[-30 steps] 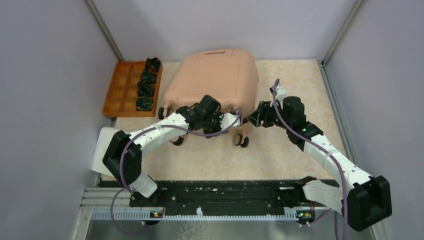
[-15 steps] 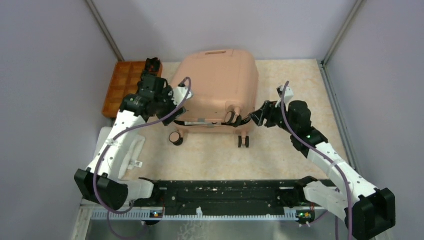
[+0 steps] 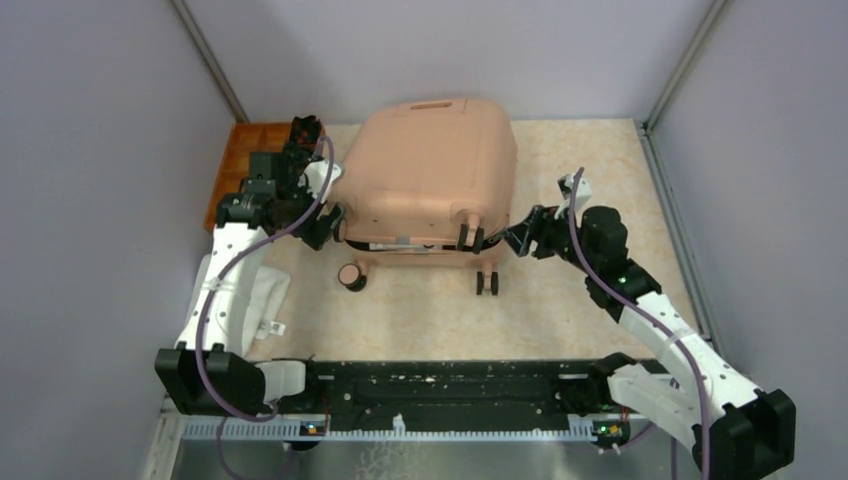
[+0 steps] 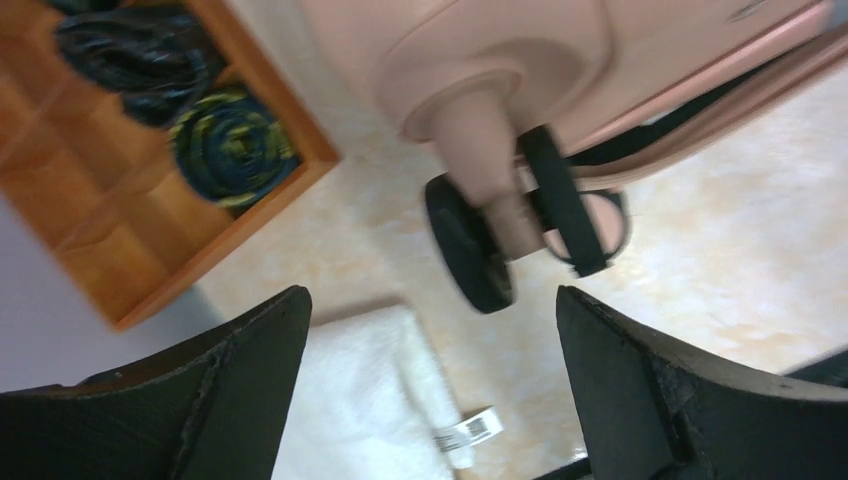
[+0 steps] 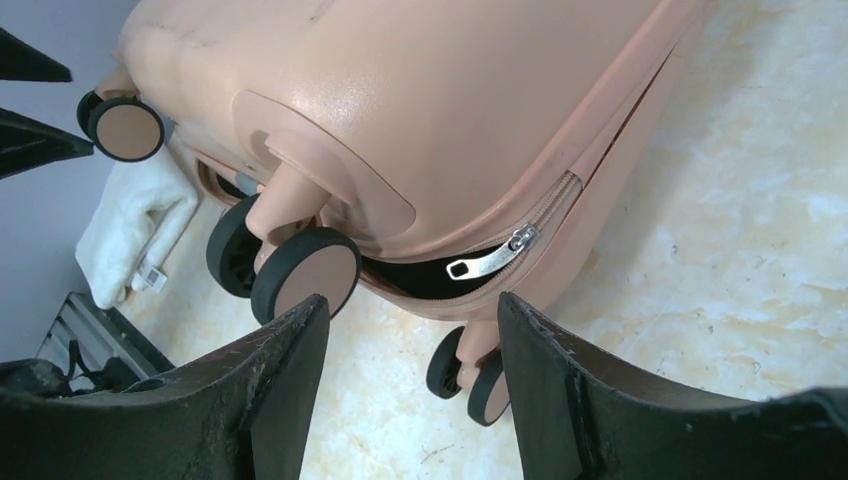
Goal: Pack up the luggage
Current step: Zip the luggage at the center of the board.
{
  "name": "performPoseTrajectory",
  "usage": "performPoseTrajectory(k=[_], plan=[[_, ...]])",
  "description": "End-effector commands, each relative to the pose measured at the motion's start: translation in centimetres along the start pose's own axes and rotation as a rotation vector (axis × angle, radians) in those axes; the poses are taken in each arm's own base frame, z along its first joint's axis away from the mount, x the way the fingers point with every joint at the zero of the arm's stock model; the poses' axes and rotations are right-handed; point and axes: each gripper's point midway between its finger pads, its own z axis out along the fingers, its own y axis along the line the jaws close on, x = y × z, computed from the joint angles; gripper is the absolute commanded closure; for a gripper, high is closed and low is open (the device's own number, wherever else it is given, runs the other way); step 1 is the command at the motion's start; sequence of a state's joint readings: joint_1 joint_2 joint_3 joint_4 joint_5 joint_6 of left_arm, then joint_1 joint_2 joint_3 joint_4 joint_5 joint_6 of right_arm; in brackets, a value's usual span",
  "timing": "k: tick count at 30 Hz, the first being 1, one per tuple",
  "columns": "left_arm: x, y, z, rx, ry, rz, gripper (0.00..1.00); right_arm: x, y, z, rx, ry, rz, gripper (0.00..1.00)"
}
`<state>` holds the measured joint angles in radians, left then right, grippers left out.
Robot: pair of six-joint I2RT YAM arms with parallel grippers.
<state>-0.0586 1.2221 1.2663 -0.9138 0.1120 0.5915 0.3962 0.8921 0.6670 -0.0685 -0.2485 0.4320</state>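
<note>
The luggage (image 3: pixel 430 170) lies unzipped but lid-down at the far middle of the desk (image 3: pixel 600 170), with left claw (image 4: pixel 430 296) and right claw (image 5: pixel 408 312) both spread apart and empty at its near corners; opening seems in hand, needing a finger slipped into the gap (image 5: pixel 415 278) by the zipper pull (image 5: pixel 490 257).

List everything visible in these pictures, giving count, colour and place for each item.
luggage: one, peach-pink, centre-back, zip partly open
caster wheels: four, black with pink hubs, on the luggage's near end
zipper pull: one, silver, at the open seam
compartmented tray: one, orange, back left
rolled items: at least two, dark, in the tray
towel: one, white, tagged, front left
table: one, beige marbled
left gripper: black, open, by a left wheel
right gripper: black, open, by the right wheels
</note>
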Motion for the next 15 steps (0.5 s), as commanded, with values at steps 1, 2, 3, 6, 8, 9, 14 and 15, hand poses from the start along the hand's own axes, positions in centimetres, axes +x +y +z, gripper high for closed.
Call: performPoseTrajectory(k=[1, 2, 3, 6, 8, 9, 14, 15], plan=[[-3.9, -4.3, -1.1, 0.300, -0.150, -0.105, 0.01, 0.2, 0.0, -0.6, -0.008, -0.014, 0.007, 0.37], [-4.3, -5.0, -1.4, 0.340, -0.165, -0.113, 0.01, 0.4, -0.1, -0.6, -0.005, -0.011, 0.009, 0.36], [-4.4, -5.4, -1.4, 0.360, -0.173, -0.118, 0.01, 0.5, -0.2, -0.6, -0.002, -0.011, 0.009, 0.36], [-3.7, -4.2, 0.0, 0.285, -0.149, -0.147, 0.01, 0.6, -0.2, -0.7, -0.002, -0.013, 0.009, 0.36], [-2.8, -3.5, 1.2, 0.235, -0.116, -0.165, 0.01, 0.6, -0.2, -0.8, -0.005, -0.014, 0.006, 0.36], [-2.5, -3.4, 1.6, 0.230, -0.106, -0.175, 0.01, 0.6, -0.2, -0.8, -0.005, -0.017, 0.005, 0.36], [-2.3, -2.8, 3.5, 0.195, -0.102, -0.211, 0.01, 0.4, 0.0, -0.9, -0.014, -0.025, -0.002, 0.35], [-2.1, -2.7, 3.8, 0.190, -0.095, -0.214, 0.01, 0.3, 0.1, -1.0, -0.016, -0.026, -0.005, 0.35]])
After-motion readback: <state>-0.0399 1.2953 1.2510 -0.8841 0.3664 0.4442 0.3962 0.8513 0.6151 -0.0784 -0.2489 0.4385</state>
